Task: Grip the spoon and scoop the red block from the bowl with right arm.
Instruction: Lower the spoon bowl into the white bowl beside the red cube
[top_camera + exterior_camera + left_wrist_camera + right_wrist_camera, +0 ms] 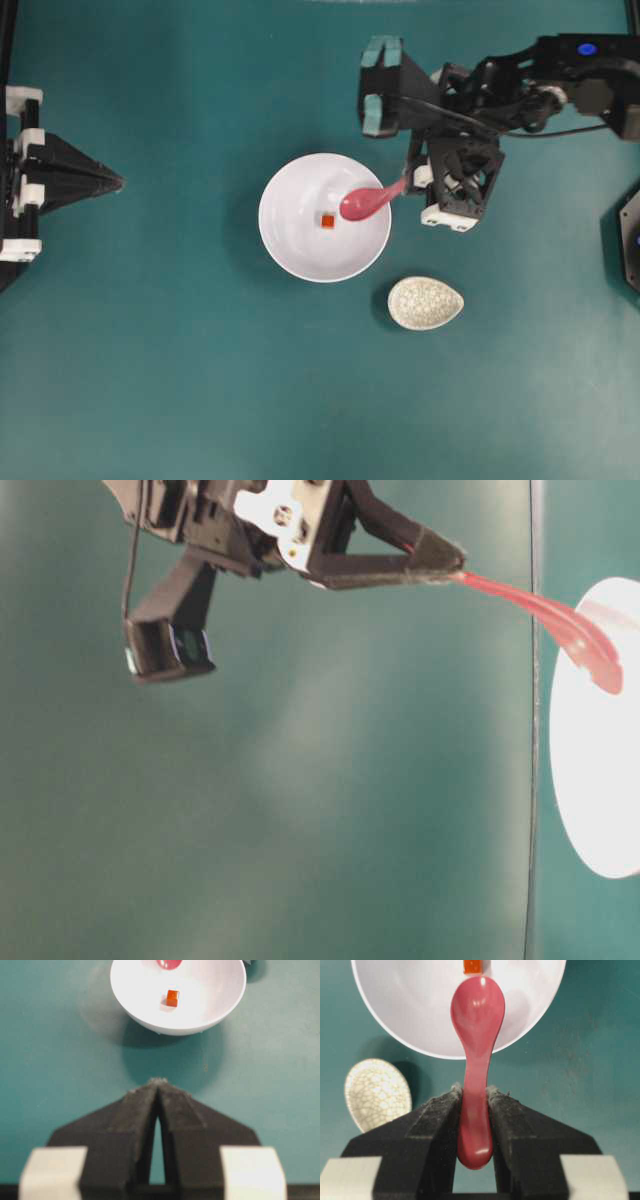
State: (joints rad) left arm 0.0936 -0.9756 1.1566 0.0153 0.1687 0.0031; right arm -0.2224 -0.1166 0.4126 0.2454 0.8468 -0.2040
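Observation:
My right gripper [408,184] is shut on the handle of the pink-red spoon [366,201], also seen in the right wrist view [476,1025]. The scoop hangs over the right inner side of the white bowl [290,240], just right of the red block [327,221], which lies near the bowl's middle. In the right wrist view the block [472,966] sits just beyond the scoop's tip. My left gripper [118,183] is shut and empty at the far left, pointing at the bowl [210,1007] with the block [172,998] in it.
A small speckled cream teardrop dish [425,302] sits on the teal table just right of and below the bowl; it also shows in the right wrist view [376,1093]. The right arm's body reaches in from the upper right.

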